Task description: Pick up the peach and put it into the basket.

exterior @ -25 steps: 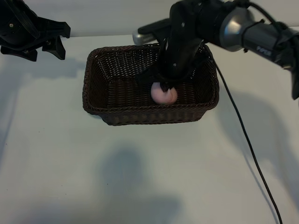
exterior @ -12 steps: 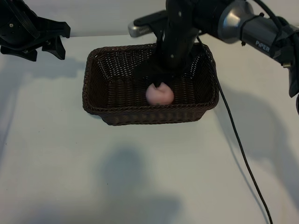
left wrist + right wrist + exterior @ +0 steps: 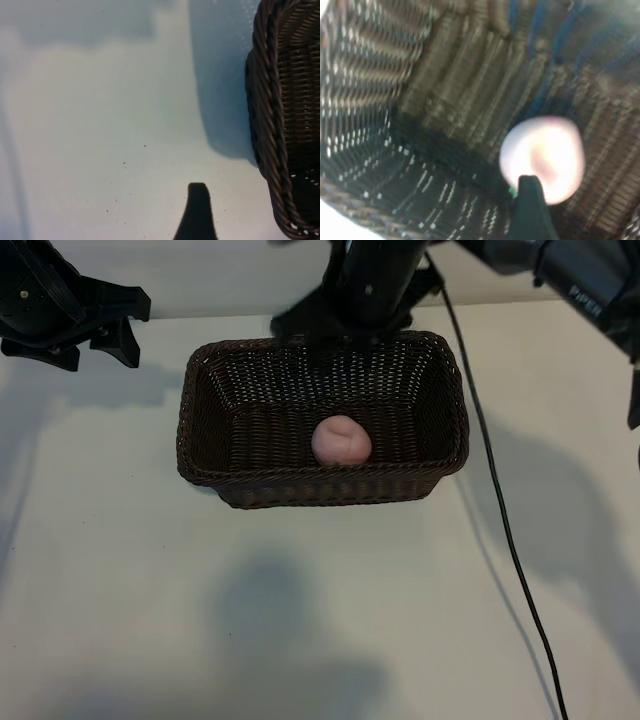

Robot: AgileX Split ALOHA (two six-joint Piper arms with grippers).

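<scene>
Peach (image 3: 341, 439) position: on the floor of the basket (image 3: 200, 390), near the front wall, resting free with nothing touching it. Its crease faces upward in the exterior view.

Basket position: on the desk (image 3: 300, 620), long side facing the camera, upright.

My right end effector (image 3: 345, 325): above the rear rim of the basket, clear of the peach. In the exterior view its fingers merge with the dark arm body, so I cannot tell from there how wide they stand. In my right wrist view, one dark fingertip (image 3: 532, 210) shows at the frame edge in front of the peach (image 3: 542, 157), with the woven basket wall (image 3: 445, 85) behind; the second finger is outside the frame. I hold nothing; the width of my opening I cannot tell.

My left end effector (image 3: 115, 325): parked at the far left corner of the desk, well apart from the basket, fingers spread wide and empty. In my left wrist view, one fingertip (image 3: 197, 212) hangs over bare desk (image 3: 100, 125), with the basket's braided rim (image 3: 267, 125) beside it.

Cable (image 3: 500, 510): a black cable runs across the desk, right of the basket.
</scene>
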